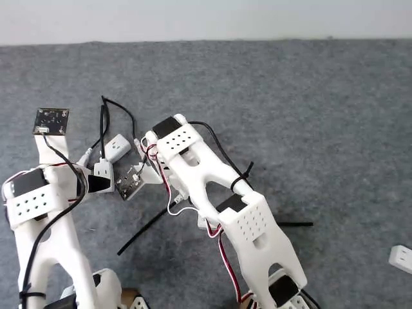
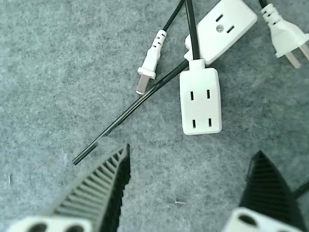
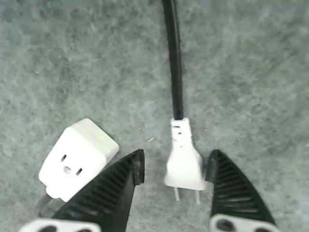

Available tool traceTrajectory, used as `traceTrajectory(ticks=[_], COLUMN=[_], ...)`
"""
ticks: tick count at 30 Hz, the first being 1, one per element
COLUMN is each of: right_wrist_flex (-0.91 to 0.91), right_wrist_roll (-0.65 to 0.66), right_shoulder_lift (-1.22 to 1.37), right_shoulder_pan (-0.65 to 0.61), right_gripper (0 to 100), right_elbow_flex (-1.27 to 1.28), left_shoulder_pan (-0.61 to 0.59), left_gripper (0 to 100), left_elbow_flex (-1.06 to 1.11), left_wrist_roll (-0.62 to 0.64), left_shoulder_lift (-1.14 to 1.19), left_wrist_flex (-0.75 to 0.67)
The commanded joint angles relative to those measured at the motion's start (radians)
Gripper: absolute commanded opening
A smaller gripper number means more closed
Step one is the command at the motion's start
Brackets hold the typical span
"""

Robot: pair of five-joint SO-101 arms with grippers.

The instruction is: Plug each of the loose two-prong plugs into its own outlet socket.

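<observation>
The right pincer (image 3: 176, 154) hangs open and empty, one finger (image 3: 116, 188) on each side of a white two-prong plug (image 3: 184, 166) lying flat near the middle of the surface (image 3: 251, 58). The plug's long axis runs along the fingers, prongs toward the wrist, cord (image 3: 173, 63) leading away. An outlet cube (image 3: 77, 157) sits just beside.

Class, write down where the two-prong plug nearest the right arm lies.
In the right wrist view, the two-prong plug lies on the grey carpet inside the open right end effector, a white outlet block beside it.
</observation>
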Motion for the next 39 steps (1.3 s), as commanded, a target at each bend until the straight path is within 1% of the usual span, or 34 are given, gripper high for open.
traceTrajectory(ticks=[1,2,4,6,10,13,14,16,19,21,22,24,25,26,28,32,36,39], right_wrist_flex=[0.038,0.036,0.036,0.036,0.036,0.038,0.038,0.039,0.039,0.039,0.038,0.038,0.038,0.038,0.036,0.033,0.038,0.041], right_wrist_roll=[0.006,0.006,0.006,0.006,0.005,-0.044,-0.072,-0.115,-0.137,-0.137,-0.137,-0.137,-0.137,-0.137,-0.137,-0.140,-0.213,-0.258], right_shoulder_lift=[0.024,0.025,0.025,0.028,0.030,0.030,0.030,0.031,0.030,0.030,0.030,0.030,0.030,0.030,0.030,0.024,-0.008,-0.077], right_shoulder_pan=[0.010,0.010,0.012,0.012,0.012,0.012,0.012,0.015,0.016,0.018,0.018,0.013,0.013,0.013,0.013,0.012,0.012,0.007], right_gripper=[3.5,0.1,2.4,0.6,0.9,1.1,2.2,7.6,15.6,13.9,11.0,1.0,0.3,2.5,0.4,0.9,0.9,0.9], right_elbow_flex=[0.014,0.014,0.014,0.014,0.014,0.020,0.020,0.029,0.060,0.061,0.061,0.058,0.058,0.058,0.058,0.058,-0.028,-0.098], left_shoulder_pan=[-0.003,-0.003,-0.003,-0.002,-0.002,-0.002,-0.002,0.000,0.000,0.000,0.000,0.000,0.000,0.000,0.000,0.000,0.006,0.046], left_gripper=[37,37,37,37,37,37,37,37,37,37,37,37,37,37,37,37,37,37], left_elbow_flex=[-0.012,-0.012,-0.012,-0.010,0.001,0.004,0.004,0.005,0.005,0.005,0.007,0.008,0.008,0.008,0.008,0.010,0.008,0.007], left_wrist_roll=[-0.008,-0.008,-0.008,-0.008,-0.008,-0.008,-0.008,-0.008,-0.008,-0.008,-0.008,-0.008,-0.008,-0.008,-0.008,-0.008,0.000,0.064], left_shoulder_lift=[-0.023,-0.023,-0.023,-0.023,-0.023,-0.023,-0.023,-0.023,-0.023,-0.023,-0.023,-0.023,-0.023,-0.023,-0.023,-0.023,-0.026,-0.031], left_wrist_flex=[-0.020,-0.020,-0.020,-0.020,-0.041,-0.041,-0.041,-0.041,-0.041,-0.044,-0.052,-0.057,-0.057,-0.057,-0.060,-0.061,-0.063,-0.104])
